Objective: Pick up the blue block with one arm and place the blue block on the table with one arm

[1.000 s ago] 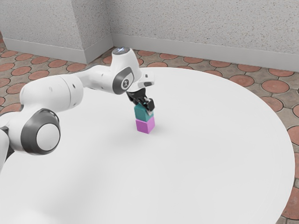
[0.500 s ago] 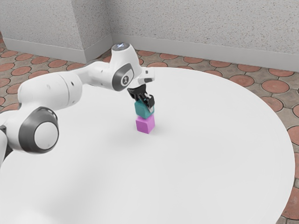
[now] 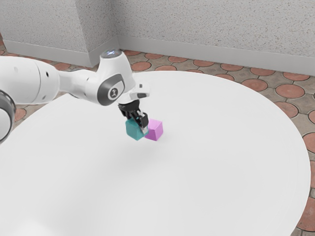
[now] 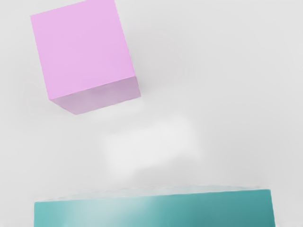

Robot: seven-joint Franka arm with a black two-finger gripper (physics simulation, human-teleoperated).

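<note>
Blue block: a teal-blue cube (image 3: 134, 129), held in the black two-finger gripper (image 3: 138, 124) at the end of the white arm (image 3: 76, 82).
Fingers: clamped on the blue block from two sides; the nearer one lies against its face toward the exterior view's right.
Pink block: a cube (image 3: 156, 130) resting on the table. The wrist view shows pale tabletop between it and the blue block, so the two stand near each other but apart.
Round white table: a broad, smooth top (image 3: 211, 167) beneath both cubes. The blue block's underside does not touch it; it is held up in the air, more than a block's height above the surface.
Step in hand: most likely the placing half of the task, with the pick-up done.
Next move: ease straight down until the cube sits flat, then spread the fingers and rise clear.
Risk: drifting toward the pink block could nudge it; letting go too high could tip the blue one.
</note>
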